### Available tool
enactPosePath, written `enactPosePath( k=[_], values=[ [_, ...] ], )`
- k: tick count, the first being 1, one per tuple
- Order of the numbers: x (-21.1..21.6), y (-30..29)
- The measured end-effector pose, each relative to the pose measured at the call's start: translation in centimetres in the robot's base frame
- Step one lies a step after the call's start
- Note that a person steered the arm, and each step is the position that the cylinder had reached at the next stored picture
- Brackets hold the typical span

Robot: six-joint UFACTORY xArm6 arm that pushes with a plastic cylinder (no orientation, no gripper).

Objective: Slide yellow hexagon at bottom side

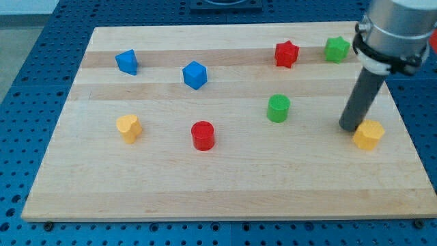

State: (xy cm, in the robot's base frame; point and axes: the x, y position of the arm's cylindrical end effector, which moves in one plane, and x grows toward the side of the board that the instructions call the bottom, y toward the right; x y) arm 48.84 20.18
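The yellow hexagon (369, 134) lies near the right edge of the wooden board (225, 184). My tip (349, 128) stands just left of it and slightly above, touching or almost touching its upper-left side. The dark rod rises from there to the arm's grey end at the view's top right.
A yellow heart (128, 127) lies at the left. A red cylinder (203, 135) and a green cylinder (278, 108) lie mid-board. Two blue blocks (127, 61) (194, 74), a red star (287, 54) and a green star (336, 49) lie along the top.
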Motion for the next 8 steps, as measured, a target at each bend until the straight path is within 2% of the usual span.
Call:
enactPosePath(
  k=[1, 3, 4, 6, 8],
  values=[
    [2.0, 0.0],
    [-3.0, 1.9],
    [-1.0, 4.7],
    [4.0, 5.2],
    [6.6, 6.2]
  ],
)
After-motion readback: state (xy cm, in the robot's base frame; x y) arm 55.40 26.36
